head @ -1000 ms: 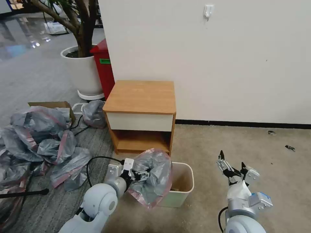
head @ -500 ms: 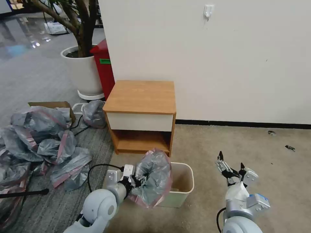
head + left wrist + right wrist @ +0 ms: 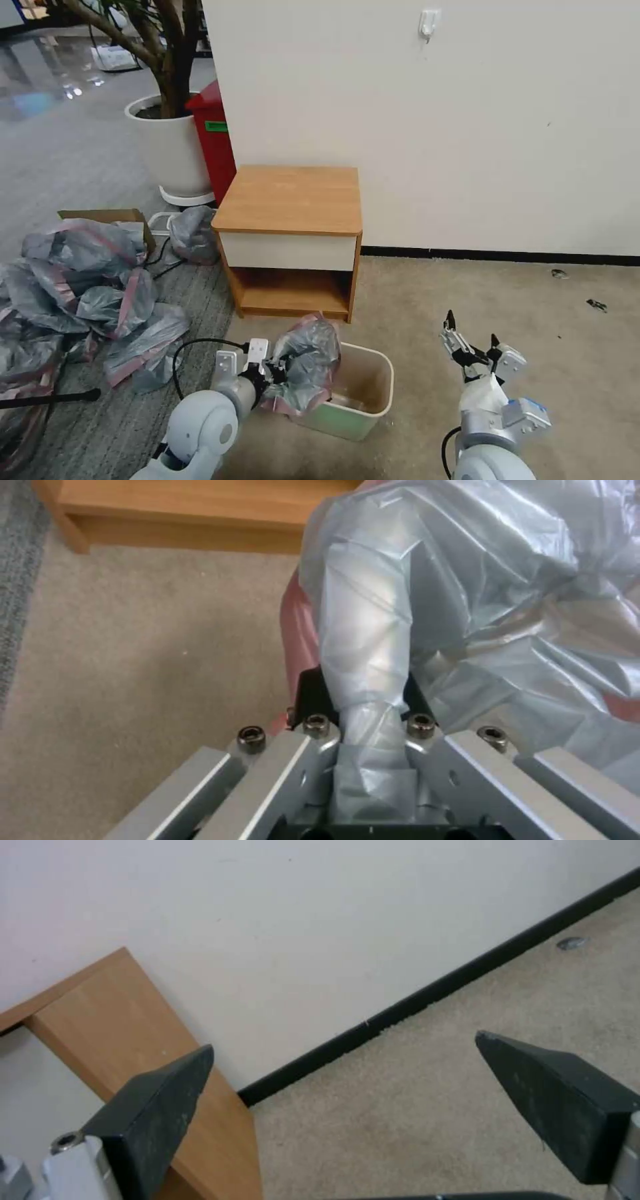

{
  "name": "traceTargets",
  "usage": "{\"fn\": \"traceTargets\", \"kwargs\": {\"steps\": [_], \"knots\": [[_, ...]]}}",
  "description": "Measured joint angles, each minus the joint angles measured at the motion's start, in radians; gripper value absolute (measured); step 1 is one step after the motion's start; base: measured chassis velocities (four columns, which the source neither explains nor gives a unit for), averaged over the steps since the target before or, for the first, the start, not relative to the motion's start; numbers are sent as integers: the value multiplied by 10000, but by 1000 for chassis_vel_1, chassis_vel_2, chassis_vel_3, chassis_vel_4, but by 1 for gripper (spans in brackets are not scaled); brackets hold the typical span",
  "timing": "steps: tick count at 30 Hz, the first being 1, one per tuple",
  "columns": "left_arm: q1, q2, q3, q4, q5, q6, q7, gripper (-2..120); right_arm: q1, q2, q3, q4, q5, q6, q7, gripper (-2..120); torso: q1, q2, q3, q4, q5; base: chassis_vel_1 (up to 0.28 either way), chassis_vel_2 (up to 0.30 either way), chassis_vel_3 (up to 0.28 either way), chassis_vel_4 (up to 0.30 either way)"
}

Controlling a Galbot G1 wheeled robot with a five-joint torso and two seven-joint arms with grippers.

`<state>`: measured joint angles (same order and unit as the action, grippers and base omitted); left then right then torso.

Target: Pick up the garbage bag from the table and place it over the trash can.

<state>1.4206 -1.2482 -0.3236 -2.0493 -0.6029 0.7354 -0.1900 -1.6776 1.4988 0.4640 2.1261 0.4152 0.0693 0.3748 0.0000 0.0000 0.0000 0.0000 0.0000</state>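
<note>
One garbage bag (image 3: 303,365), grey with a pink-red band, lies crumpled against the left rim of the trash can (image 3: 365,387) and hangs partly over it; it is bunched, so its long axis cannot be told. One left gripper (image 3: 280,371) clamps a pleat of the bag between its fingers (image 3: 313,700), on the can's left side. One trash can, cream-beige, stands upright, mouth open upward. One table (image 3: 291,198) stands just behind the can, against the wall, its top bare. One right gripper (image 3: 471,338) hangs well to the can's right, fingers (image 3: 160,1100) spread wide and holding nothing, with bare carpet between it and the can. One heap of similar bags (image 3: 80,293) lies far to the can's left. One white plant pot (image 3: 170,150) and one red bin (image 3: 215,143) stand behind the table's left side.
</note>
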Motion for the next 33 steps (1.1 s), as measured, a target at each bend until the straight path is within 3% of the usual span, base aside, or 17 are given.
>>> {"fn": "traceTargets", "kwargs": {"steps": [3,5,7,8,11,17,20,26,33], "knots": [[39,-49,-41,-16,4,-123,-99,5,-7,0,-58,62,-35,0,-59,100,0,0,0,0,-1,0,0,0,0],[174,-102,-97,-27,79,-1234,-214,5,-220,-159,-371,461,595,-41,-1137,100,-1,0,0,0,-1,0,0,0,0],[358,-50,-175,-25,394,-2814,128,5,-453,-544,-1004,972,1208,-362,-2637,100,0,0,0,0,0,0,0,0,0],[358,-50,-175,-25,394,-2814,128,5,-453,-544,-1004,972,1208,-362,-2637,100,0,0,0,0,0,0,0,0,0],[636,126,-180,47,1071,-4317,751,5,-430,-1118,-1969,1359,1542,-1096,-3523,100,-1,0,0,0,0,0,0,0,0],[1048,261,-320,-115,1604,-5225,1470,5,318,-2284,-3386,1266,2004,-2164,-3780,100,0,0,0,1,1,0,0,0,0],[1174,238,-356,-161,1831,-5478,1627,5,682,-2480,-3606,1111,2290,-2398,-3674,100,0,0,0,1,-1,0,0,0,0],[1455,213,-346,-140,2393,-6511,2166,5,1654,-2452,-3927,514,3711,-2980,-2807,100,0,0,0,1,0,0,0,0,0],[1595,211,-378,-241,2412,-6763,2382,5,2326,-2504,-3830,-118,3757,-3166,-2442,100,0,0,0,0,0,0,0,0,0]]}}
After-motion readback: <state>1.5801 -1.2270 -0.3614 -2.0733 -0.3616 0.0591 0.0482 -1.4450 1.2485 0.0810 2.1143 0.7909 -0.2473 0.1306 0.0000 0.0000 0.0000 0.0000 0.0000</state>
